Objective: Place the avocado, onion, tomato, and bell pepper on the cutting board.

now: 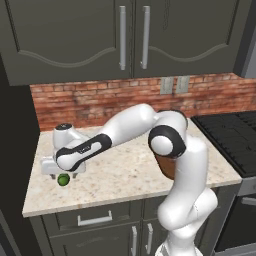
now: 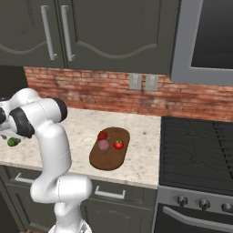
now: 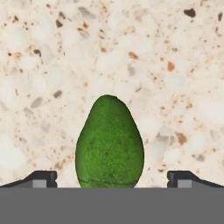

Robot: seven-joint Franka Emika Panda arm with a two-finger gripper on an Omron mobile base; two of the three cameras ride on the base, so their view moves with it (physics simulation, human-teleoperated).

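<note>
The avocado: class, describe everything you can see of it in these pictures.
The avocado is a dark green, egg-shaped fruit with a finely pebbled, slightly glossy skin, whole and uncut. It lies on the speckled beige stone counter, near its left end, far from the cutting board. The open tool hangs right above it, one fingertip on each side, neither visibly touching it. Only the counter touches it.

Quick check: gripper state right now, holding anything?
Gripper: open, holding nothing; its fingers stand on either side of the avocado on the counter.
</note>
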